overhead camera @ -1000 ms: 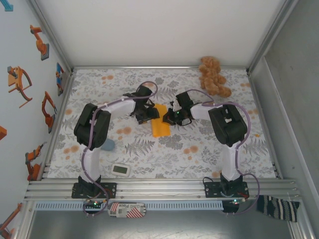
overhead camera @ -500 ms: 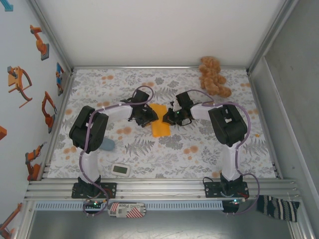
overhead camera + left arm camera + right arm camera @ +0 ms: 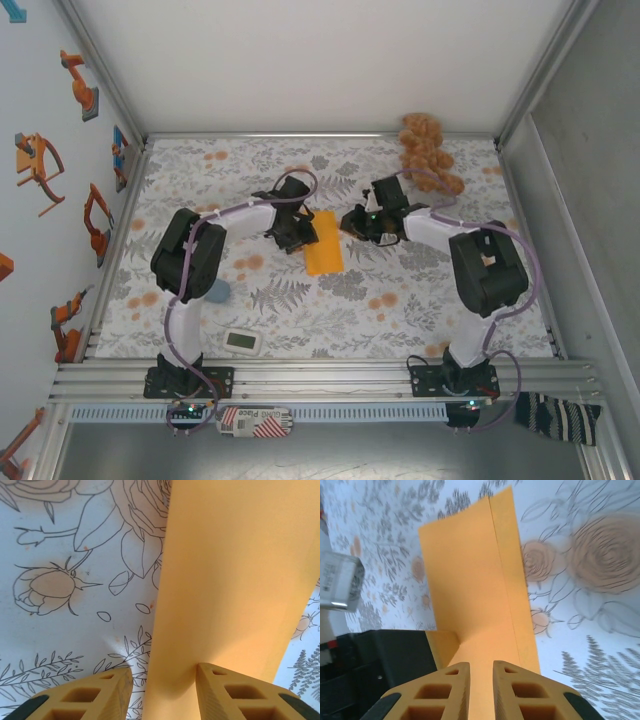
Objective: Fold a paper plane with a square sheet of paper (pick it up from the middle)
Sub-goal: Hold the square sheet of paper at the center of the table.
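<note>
The square sheet of paper [image 3: 322, 255] lies on the flowered cloth as a narrow, bright orange, creased rectangle. My left gripper [image 3: 300, 235] is at its upper left edge. In the left wrist view the paper [image 3: 230, 580] runs between the jaws. The left gripper [image 3: 162, 672] is open, one fingertip [image 3: 117, 680] pressing the cloth and the other resting on the paper. My right gripper [image 3: 352, 222] sits at the paper's upper right. In the right wrist view the right gripper [image 3: 481, 667] shows a narrow gap, and the paper [image 3: 470, 580] lies flat beyond it with a lengthwise crease.
A tan-brown plush toy [image 3: 428, 155] sits at the back right. A small white device [image 3: 243, 342] and a blue-grey object [image 3: 217, 291] lie near the left arm's base. Metal frame walls [image 3: 520, 110] bound the cloth [image 3: 400, 290].
The right gripper's jaws have parted slightly, and its arm has swung out to the right. The left gripper's jaws have narrowed and stayed at the paper's left edge.
</note>
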Tool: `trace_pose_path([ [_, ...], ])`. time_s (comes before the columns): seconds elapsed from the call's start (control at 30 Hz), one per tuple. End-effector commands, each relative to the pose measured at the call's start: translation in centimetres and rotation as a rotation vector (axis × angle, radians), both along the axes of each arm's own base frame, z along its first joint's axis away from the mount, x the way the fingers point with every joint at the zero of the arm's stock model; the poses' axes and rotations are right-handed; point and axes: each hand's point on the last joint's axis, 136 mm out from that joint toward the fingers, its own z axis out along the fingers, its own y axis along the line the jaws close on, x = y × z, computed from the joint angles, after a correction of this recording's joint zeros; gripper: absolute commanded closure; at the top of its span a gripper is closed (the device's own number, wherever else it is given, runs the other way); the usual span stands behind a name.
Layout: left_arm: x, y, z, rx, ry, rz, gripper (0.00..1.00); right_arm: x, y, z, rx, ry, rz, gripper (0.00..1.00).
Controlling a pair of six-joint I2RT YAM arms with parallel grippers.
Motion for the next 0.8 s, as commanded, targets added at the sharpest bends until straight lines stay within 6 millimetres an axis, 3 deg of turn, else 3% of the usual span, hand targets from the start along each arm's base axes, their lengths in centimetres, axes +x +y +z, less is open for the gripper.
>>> trace_pose_path([
  [0.0,-5.1,3.0,-8.5,0.201,0.19,-0.059,0.57,-0.6,-2.0,-1.9,-0.056,0.034,-0.05,0.81],
  [0.23,-6.3,3.1,-10.3,0.236,0.237,-0.1,0.51,-1.3,-2.4,-3.6,-0.072,0.071,-0.049,0.82],
  [0.77,-7.0,4.2,-12.1,0.331,0.293,-0.163,0.49,-1.4,-2.9,-3.9,-0.071,0.068,-0.058,0.84],
])
